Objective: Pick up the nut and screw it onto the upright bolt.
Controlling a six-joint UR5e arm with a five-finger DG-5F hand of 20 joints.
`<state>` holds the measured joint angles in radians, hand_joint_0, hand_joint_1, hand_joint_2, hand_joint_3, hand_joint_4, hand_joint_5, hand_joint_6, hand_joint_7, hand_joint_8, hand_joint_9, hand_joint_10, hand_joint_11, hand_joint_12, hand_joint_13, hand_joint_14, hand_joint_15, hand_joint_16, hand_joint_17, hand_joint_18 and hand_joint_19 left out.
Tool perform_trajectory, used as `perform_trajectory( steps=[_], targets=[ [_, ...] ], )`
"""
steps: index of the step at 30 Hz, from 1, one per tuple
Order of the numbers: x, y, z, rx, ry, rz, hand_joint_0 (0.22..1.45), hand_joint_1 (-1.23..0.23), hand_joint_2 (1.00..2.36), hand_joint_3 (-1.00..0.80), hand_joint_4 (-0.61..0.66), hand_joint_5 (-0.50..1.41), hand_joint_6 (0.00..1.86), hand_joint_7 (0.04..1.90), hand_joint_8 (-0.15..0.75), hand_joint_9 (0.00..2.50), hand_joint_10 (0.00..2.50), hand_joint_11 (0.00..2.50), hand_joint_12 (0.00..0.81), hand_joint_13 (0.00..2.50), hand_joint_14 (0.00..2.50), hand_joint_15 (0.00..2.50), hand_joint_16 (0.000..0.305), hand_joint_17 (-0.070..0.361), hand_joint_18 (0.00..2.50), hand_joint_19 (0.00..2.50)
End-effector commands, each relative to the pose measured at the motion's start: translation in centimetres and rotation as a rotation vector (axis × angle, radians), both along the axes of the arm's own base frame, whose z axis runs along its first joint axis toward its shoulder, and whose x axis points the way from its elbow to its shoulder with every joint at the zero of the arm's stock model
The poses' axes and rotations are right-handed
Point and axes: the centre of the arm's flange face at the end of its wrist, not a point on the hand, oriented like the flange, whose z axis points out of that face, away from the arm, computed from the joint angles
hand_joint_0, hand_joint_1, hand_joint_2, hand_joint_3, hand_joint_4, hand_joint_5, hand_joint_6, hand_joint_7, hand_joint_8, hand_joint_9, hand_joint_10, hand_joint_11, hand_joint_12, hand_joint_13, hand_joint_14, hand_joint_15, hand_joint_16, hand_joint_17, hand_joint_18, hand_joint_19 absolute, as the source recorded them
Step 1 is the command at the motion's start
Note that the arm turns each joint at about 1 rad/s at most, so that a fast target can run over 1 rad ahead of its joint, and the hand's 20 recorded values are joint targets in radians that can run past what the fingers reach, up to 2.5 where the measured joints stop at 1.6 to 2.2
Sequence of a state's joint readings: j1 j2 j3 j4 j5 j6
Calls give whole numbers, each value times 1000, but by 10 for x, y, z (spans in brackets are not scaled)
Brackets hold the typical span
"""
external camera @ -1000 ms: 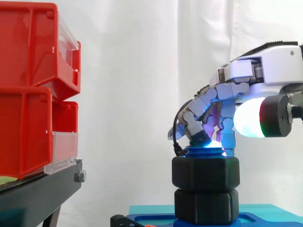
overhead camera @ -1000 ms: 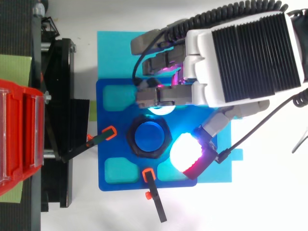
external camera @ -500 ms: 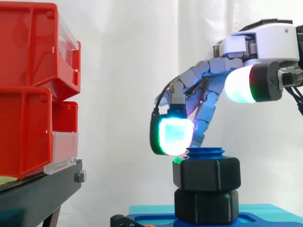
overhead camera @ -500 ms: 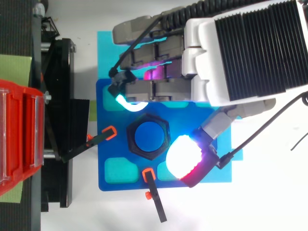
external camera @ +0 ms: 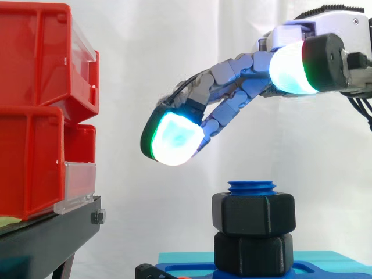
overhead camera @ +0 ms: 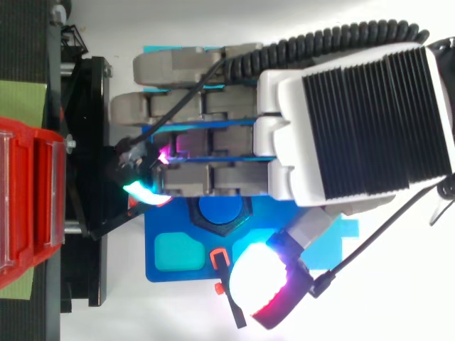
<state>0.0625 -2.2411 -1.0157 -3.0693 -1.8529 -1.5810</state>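
It looked like a robotics lab bench: red storage bins point(external camera: 40, 110) on a black stand point(external camera: 49, 235) at left, a white curtain point(external camera: 174, 52) behind, and a clamped blue fixture plate point(overhead camera: 153, 273).

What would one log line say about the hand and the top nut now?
hand: open, empty, above the top nut | top nut: on the bolt, bolt tip showing | touch: none

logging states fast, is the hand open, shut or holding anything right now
Hand: open, fingers extended, holding nothing, clear above the top nut on the bolt.
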Motion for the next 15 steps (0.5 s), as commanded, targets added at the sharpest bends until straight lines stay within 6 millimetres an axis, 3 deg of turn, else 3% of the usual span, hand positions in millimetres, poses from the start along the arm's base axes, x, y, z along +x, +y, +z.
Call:
perform_trajectory(
  steps=[1,6,15],
  targets=[
    [0,9,-8,3,6,6,478,57,1000,-500,133,-128,502,655,180,239,0,0,340,0,0,0,42,95,0,0],
    [-3,12,-25,31,11,8,479,73,1000,-500,115,-133,502,670,169,120,0,0,347,0,0,0,44,98,0,0],
    [-4,11,-28,36,23,6,482,66,1000,-500,150,-91,503,857,185,155,0,0,345,0,0,0,44,99,0,0]
  ],
)
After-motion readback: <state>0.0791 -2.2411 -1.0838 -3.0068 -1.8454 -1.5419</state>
